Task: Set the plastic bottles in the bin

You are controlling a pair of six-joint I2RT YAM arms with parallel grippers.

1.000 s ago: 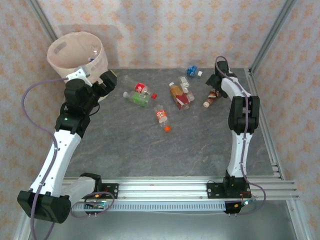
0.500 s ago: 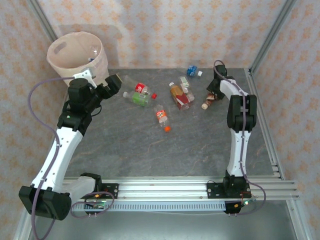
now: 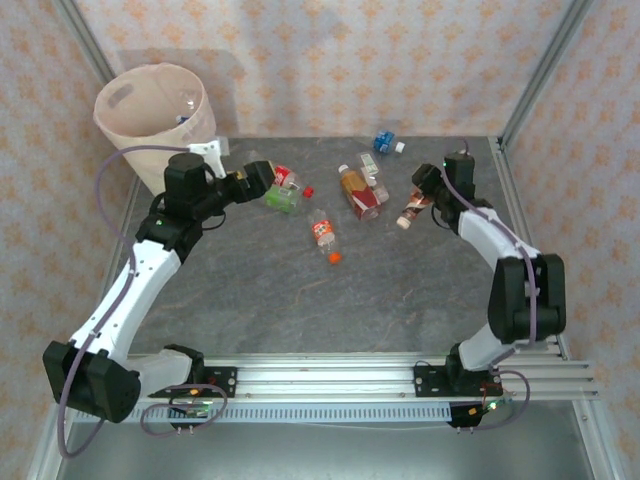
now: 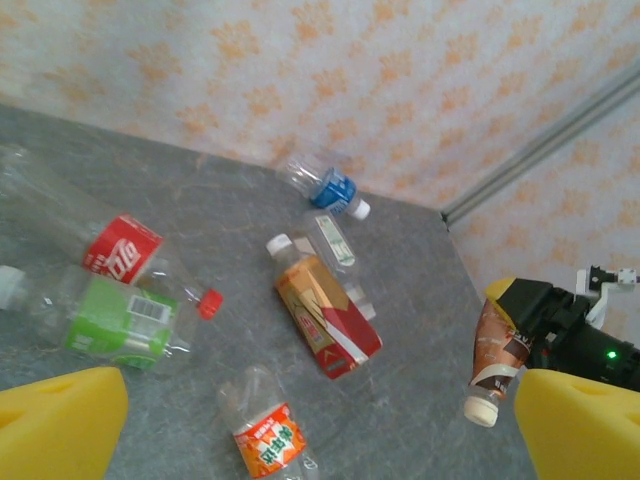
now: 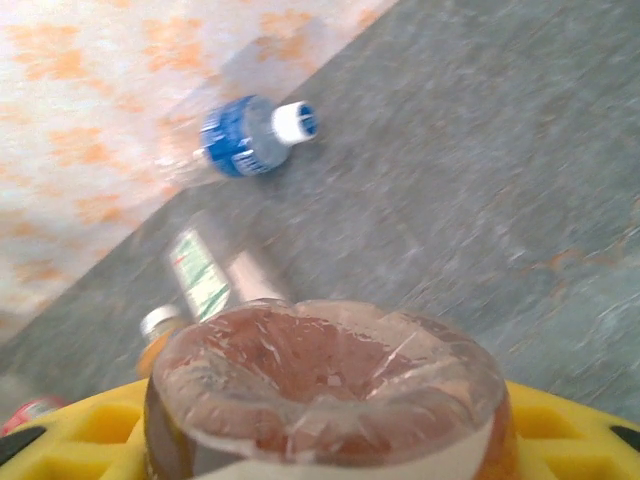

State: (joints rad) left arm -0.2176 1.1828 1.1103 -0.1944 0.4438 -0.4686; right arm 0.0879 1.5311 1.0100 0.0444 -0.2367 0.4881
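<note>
The right tool (image 3: 419, 196) is clamped on a brown bottle (image 3: 407, 212), cap down, at the tabletop's (image 3: 380, 290) far right. The left tool (image 3: 257, 177) hangs wide open well above the red bottle (image 3: 283, 177) and green bottle (image 3: 281, 199). The bin (image 3: 150, 110) stands far left. This looks like the carry step. Next, the brown bottle needs to cross to the bin's mouth.

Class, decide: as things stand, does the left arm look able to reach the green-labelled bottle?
Probably yes. The left gripper hangs open well above the green-labelled bottle, nothing between them; the red-labelled bottle lies close alongside.
</note>
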